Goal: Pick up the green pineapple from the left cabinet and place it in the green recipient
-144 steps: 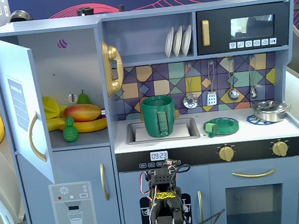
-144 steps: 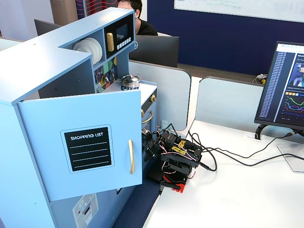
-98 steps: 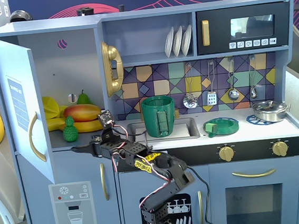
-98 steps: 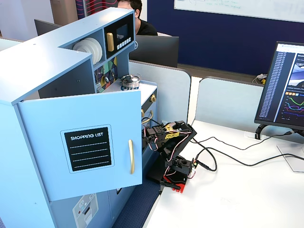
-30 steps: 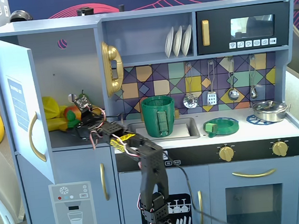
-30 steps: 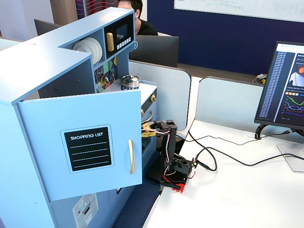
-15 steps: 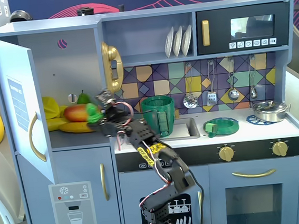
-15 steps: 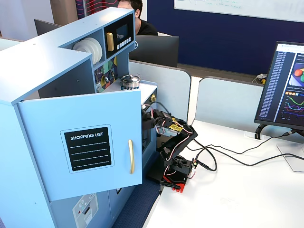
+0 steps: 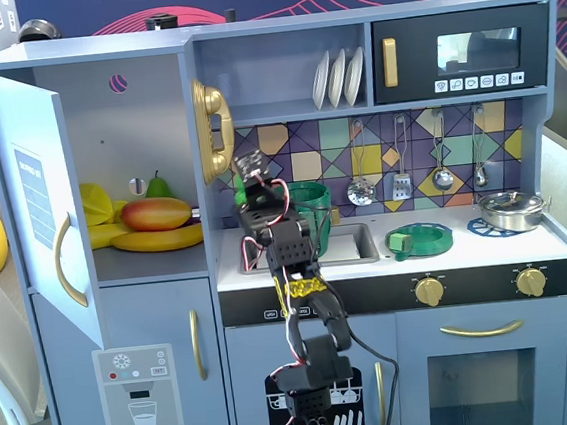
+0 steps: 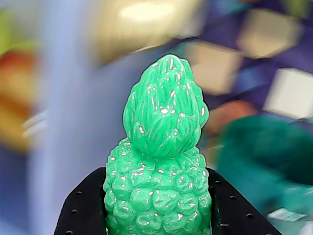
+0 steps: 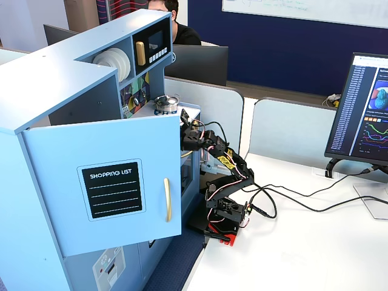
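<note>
**Pineapple in hand, pot just to the right**

The end effector (image 10: 157, 215) is clamped on the green pineapple (image 10: 160, 156): in the wrist view its two black fingers (image 10: 83, 210) press against the bumpy body from either side, and the leafy crown stands out past the fingertips. The toy's long axis runs in line with the fingers, crown leading.

In a fixed view the end effector (image 9: 250, 171) hangs above the counter (image 9: 557, 238), just outside the left cabinet (image 9: 134, 116), whose door (image 9: 42, 206) stands swung open. A mango (image 9: 156, 214), banana and dark pear remain on the cabinet shelf. The pineapple itself shows there as a small green patch at the fingers.

The green recipient (image 9: 311, 202) stands in the sink (image 9: 352, 243), just to the right of the end effector in that view and partly hidden by the arm. In the wrist view it is a blurred green mass (image 10: 264, 156) to the lower right of the crown. The coming move is likely a short swing rightward, then a lowering, crown first, over the pot's rim. The flat green dish (image 9: 420, 240) lies farther right.
</note>
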Robot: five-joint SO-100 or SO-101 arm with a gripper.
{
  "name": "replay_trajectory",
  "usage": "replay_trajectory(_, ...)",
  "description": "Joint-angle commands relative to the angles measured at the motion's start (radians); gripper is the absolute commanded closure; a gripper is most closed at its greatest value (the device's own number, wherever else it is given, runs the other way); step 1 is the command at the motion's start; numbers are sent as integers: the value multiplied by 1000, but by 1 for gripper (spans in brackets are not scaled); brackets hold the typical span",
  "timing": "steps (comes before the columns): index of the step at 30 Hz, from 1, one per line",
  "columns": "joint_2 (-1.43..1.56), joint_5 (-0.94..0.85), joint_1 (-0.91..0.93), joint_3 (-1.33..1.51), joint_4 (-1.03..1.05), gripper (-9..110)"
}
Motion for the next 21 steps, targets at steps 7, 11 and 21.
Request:
replay_trajectory(7,-400,67,166,-308,-299,101)
replay_trajectory(11,-560,57,225,-385,-387,101)
replay_trajectory(21,-773,91,288,-517,-405,98)
